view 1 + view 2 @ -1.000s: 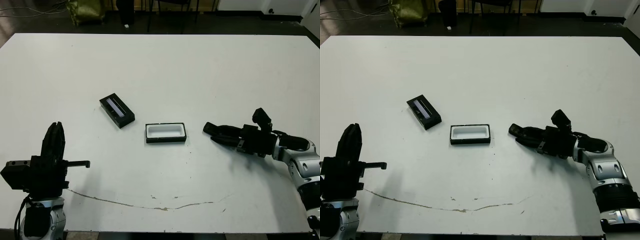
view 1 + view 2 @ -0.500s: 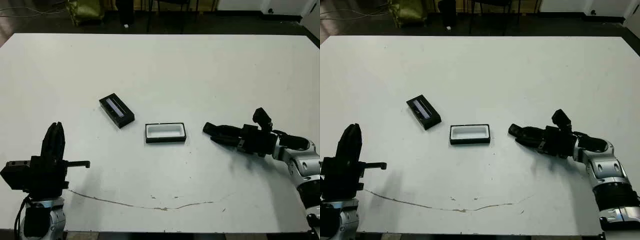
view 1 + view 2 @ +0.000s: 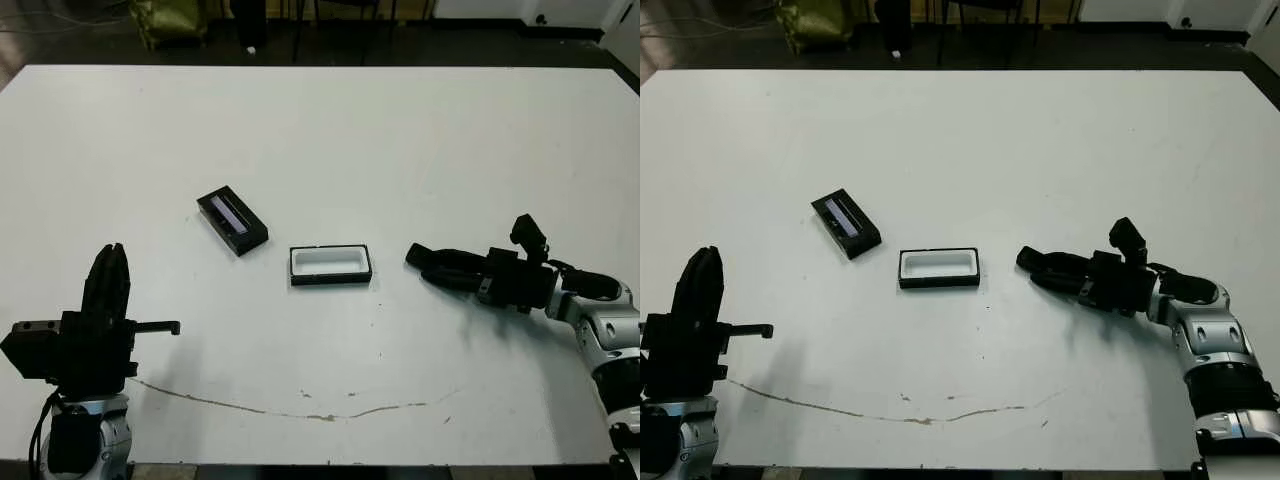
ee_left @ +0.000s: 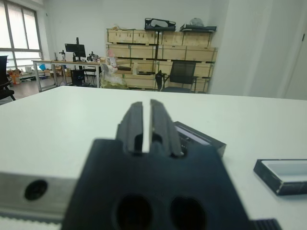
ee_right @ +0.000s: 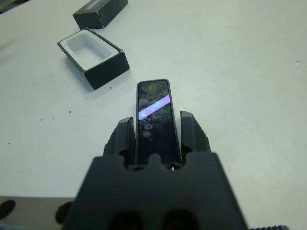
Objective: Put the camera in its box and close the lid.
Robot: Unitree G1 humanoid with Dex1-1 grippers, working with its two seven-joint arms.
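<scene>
A lab or workshop office, judging by the left wrist view: wooden shelving stacked with cardboard boxes [image 4: 160,45] along the far wall, desk with monitor [image 4: 76,48], black office chair [image 4: 182,75], large windows [image 4: 17,36], wide white table [image 3: 400,150].

Bare white table [image 3: 330,130] lies between the right gripper [image 3: 432,266], which holds the slim black bar camera [image 5: 154,115], and the open white-lined black box [image 3: 331,265]. The black lid with a pale strip [image 3: 232,220] lies beyond the box, out of the way.
</scene>
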